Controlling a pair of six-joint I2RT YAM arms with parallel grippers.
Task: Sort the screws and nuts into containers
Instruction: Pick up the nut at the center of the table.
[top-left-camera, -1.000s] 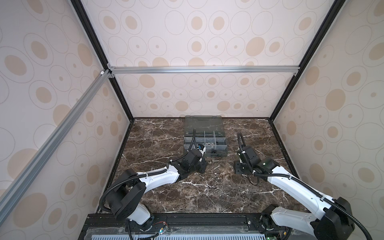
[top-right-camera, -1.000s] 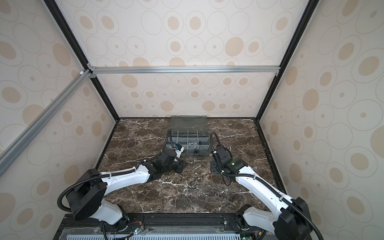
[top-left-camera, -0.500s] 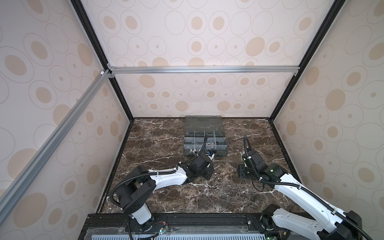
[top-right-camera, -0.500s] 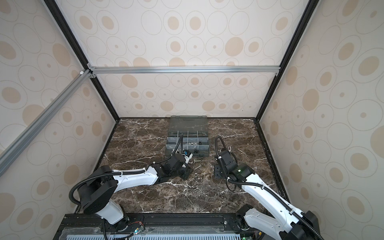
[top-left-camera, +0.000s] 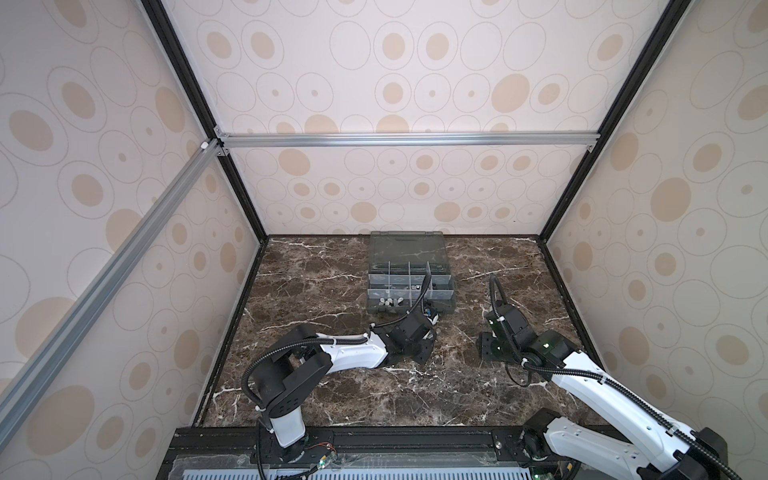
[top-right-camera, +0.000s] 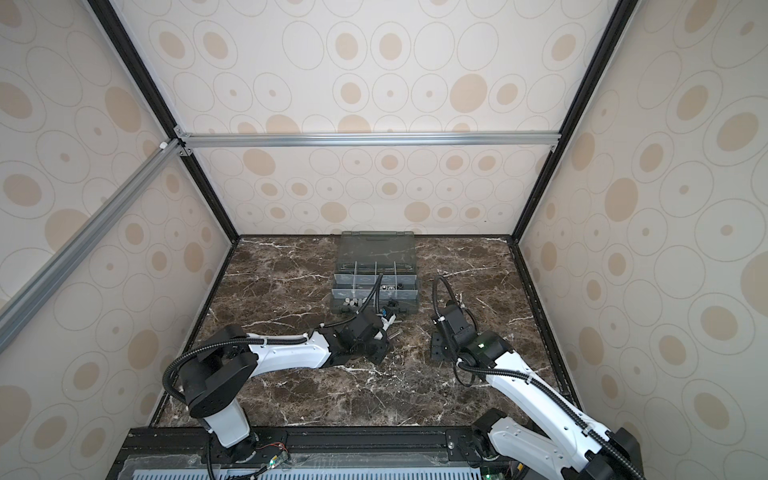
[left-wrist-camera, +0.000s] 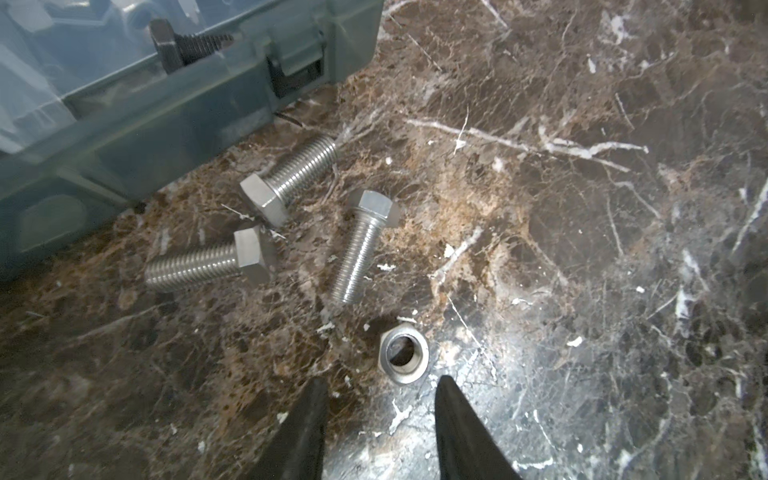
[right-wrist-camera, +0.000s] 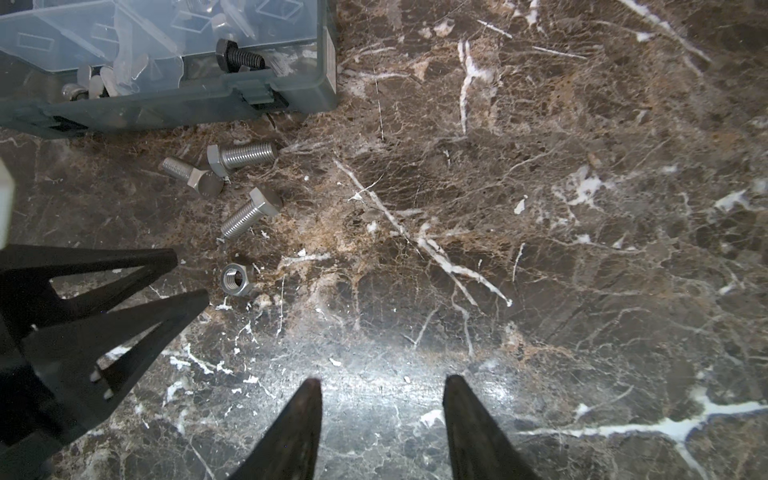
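Three silver hex-head screws (left-wrist-camera: 361, 245) are spotted on the brown marble tabletop (left-wrist-camera: 582, 249), just before the grey plastic organiser box (left-wrist-camera: 124, 116); a silver hex nut (left-wrist-camera: 402, 354) is seen between them and the left end effector (left-wrist-camera: 382, 379).

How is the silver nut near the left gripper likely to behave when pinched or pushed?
The silver nut lies flat, hole up, so it would probably slide, not roll. It looks solid metal: likely rigid, heavy for its size. Its low, shiny sides might slip from the left gripper.

Even, bright top views; wrist-light glare on marble (right-wrist-camera: 374, 399).
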